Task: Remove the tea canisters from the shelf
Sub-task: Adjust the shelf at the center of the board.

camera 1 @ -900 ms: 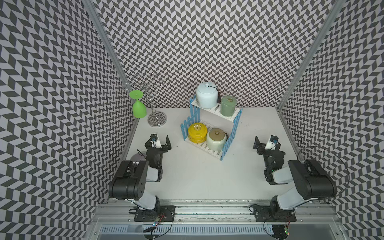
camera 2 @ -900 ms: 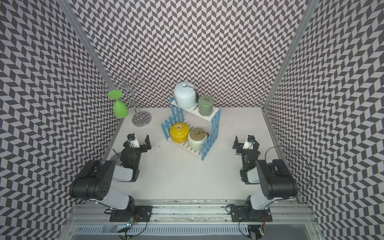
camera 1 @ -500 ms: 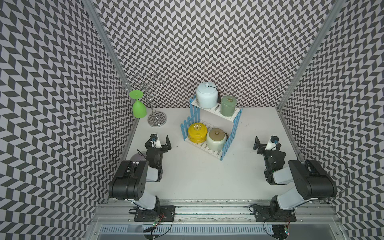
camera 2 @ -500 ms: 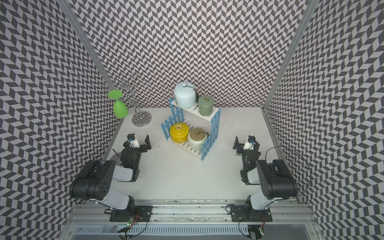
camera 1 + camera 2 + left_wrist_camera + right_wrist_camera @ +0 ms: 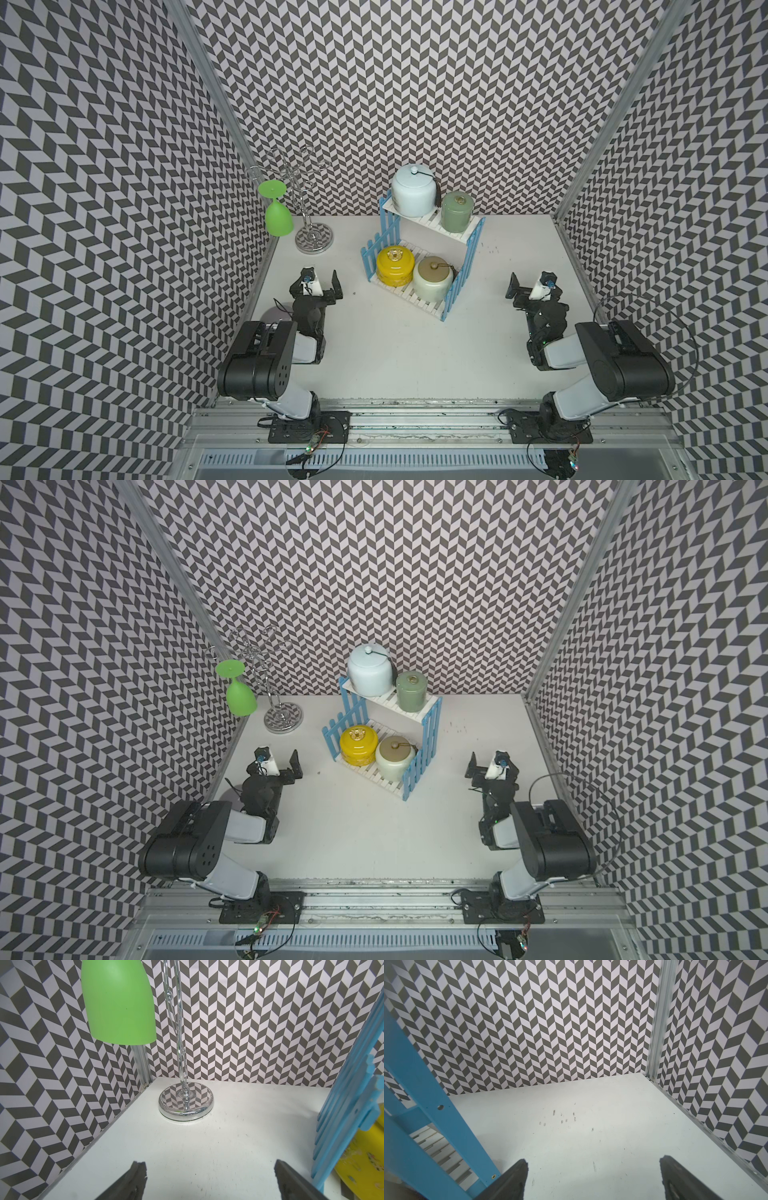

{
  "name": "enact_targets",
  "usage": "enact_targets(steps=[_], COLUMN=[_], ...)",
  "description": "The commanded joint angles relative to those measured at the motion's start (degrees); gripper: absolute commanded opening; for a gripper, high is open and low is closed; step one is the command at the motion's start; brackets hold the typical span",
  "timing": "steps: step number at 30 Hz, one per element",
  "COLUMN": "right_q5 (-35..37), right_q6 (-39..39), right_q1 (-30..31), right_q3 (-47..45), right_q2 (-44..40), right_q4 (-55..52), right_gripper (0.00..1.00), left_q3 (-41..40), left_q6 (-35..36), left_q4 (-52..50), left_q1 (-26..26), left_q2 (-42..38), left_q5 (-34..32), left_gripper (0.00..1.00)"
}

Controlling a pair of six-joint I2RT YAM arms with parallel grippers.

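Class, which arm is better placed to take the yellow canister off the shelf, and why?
Probably left: the open left gripper is nearer the yellow canister; the shelf's fence screens the right gripper.

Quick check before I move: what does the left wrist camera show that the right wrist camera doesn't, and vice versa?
Left wrist only: the upside-down green goblet, the chrome stand, and part of the yellow canister behind the pickets of the shelf.
Right wrist only: the lower board's white slats and dark scuff marks on the table; a blurred bit of the pale canister shows.
Both: a blue side of the shelf, the white table, chevron walls, and an open gripper holding nothing: left gripper, right gripper.
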Motion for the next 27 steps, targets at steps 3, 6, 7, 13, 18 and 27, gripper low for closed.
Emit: enact_targets(steps=[3,6,7,13,18,27], right_q5=[10.27,11.3,11.92,11.96,8.18,-9.87], right_q6=[-0.97,-0.72,0.05,14.21,25.02,29.61], right_q1=[3.32,3.95,4.3,5.67,6.68,6.77], right_q3=[-0.16,4.39,5.48,13.15,14.65,16.54], right_q2=[-4.56,-9.95,-11.63,-21.73,-28.5,-35.24], right_q4=[1.41,-10.8,-14.41,-39.2,-49.64,-63.77], right_gripper=[1.0,0.99,1.0,1.0,1.0,1.0], left_q3=[5.56,10.2,11.02,17.34,23.68,28.16], left_q6=[1.8,1.53,1.46,-3.3,-4.91,-2.13], left_q4=[-14.5,-22.65,-24.17,-38.17,-52.87,-69.29], left_q1=[-0.33,-0.33,-0.33,-0.33,-0.33,1.13], left_q2=[-5.73,-7.21,-7.76,-13.22,-18.63,-27.32], left_q5=[3.88,3.36,3.59,8.25,13.4,22.45], left_gripper=[1.0,1.0,1.0,1.0,1.0,1.0])
